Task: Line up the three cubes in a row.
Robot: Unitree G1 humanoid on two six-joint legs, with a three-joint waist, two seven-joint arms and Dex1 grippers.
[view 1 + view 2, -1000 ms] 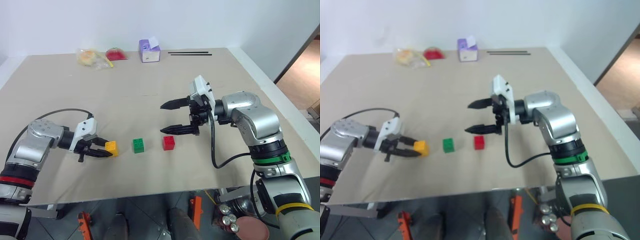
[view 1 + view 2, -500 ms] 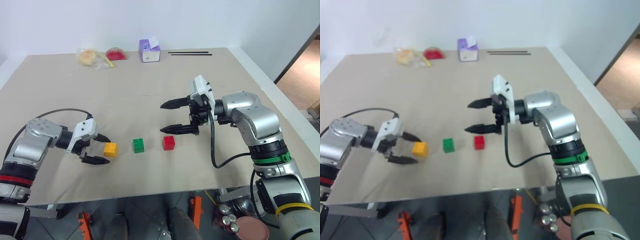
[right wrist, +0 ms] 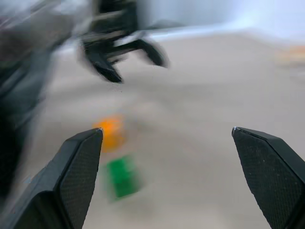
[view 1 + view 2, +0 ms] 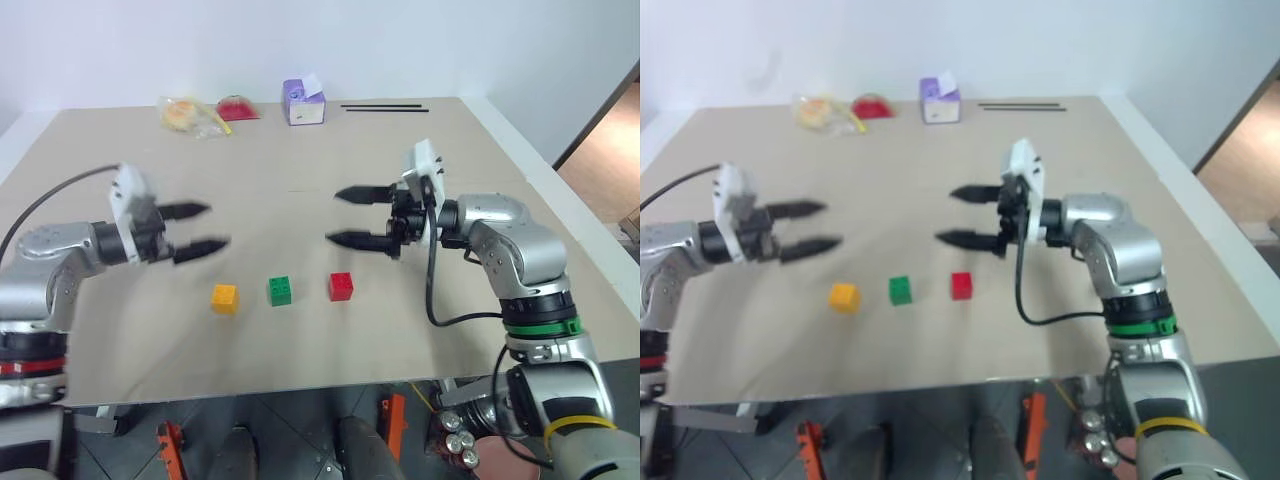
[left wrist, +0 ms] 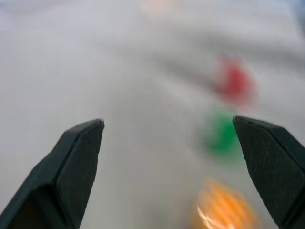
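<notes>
Three small studded cubes lie in a row on the tan table (image 4: pixel 300 380): yellow-orange (image 4: pixel 224 297), green (image 4: pixel 279 290) and red (image 4: pixel 340 286). My left gripper (image 4: pixel 213 226) hovers open and empty above the table, up and to the left of the yellow-orange cube. My right gripper (image 4: pixel 333 216) points left, open and empty, above and behind the red cube. The left wrist view shows the blurred red (image 5: pixel 233 83), green (image 5: pixel 222 136) and orange (image 5: pixel 224 210) cubes past my open fingers. In the right wrist view the orange (image 3: pixel 109 131) and green (image 3: pixel 123 176) cubes appear.
Along the table's far edge stand a purple and white box (image 4: pixel 303 102), a red item (image 4: pixel 235 107), a yellowish bag (image 4: pixel 185 115) and thin black sticks (image 4: pixel 385 107). The table's front edge runs well below the cubes.
My left gripper opened and let go of the yellow-orange cube, then rose and turned away from it. The cube stays on the table. My right gripper, still open, edged slightly away.
</notes>
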